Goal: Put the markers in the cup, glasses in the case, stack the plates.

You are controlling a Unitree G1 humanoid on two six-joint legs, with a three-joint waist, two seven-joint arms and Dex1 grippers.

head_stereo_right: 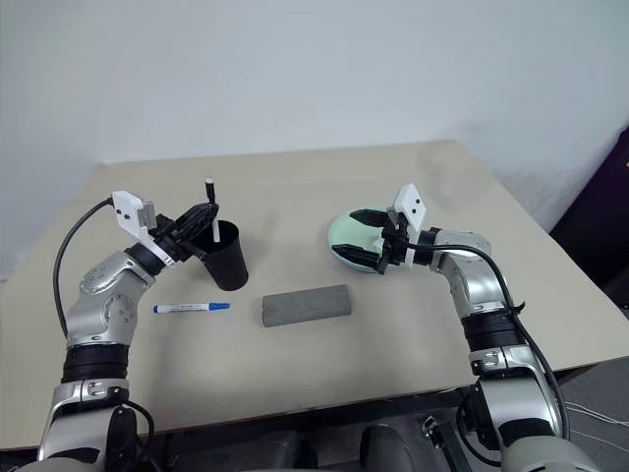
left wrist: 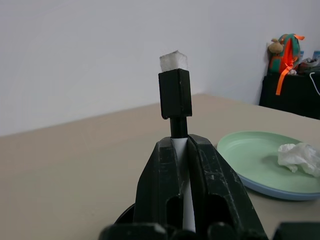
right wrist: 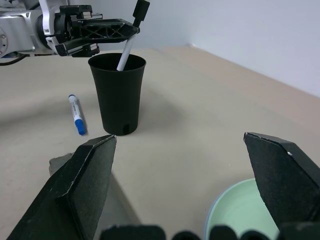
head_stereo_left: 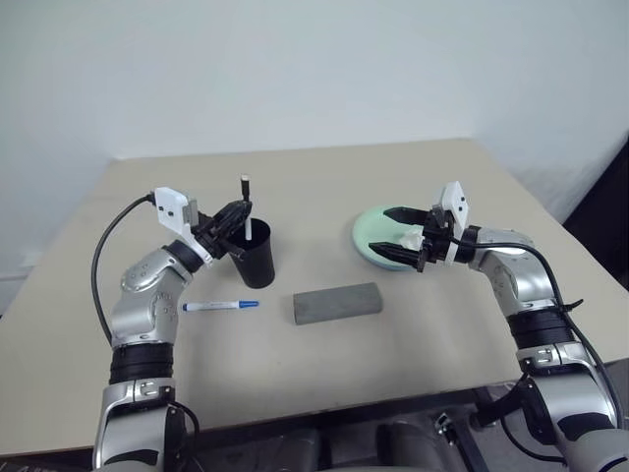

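Beige tabletop (head_stereo_left: 324, 393) is carrying everything: the left gripper (head_stereo_left: 239, 212) is clamping a white marker with a black cap (head_stereo_left: 247, 205) upright in the matte black tapered plastic cup (head_stereo_left: 257, 258), while the right gripper (head_stereo_left: 396, 238) is hovering with fingers wide apart over stacked pale green and light blue plates (head_stereo_left: 366, 234).

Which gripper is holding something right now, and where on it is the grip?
The left gripper is shut on a slim white marker with a black cap, gripping its barrel just below the cap, lower end inside the black tapered cup. The right gripper holds nothing.

Left end effector (head_stereo_left: 239, 218) pinches a black-capped marker (head_stereo_left: 247, 204), tip seemingly inside the cup (head_stereo_left: 257, 254).
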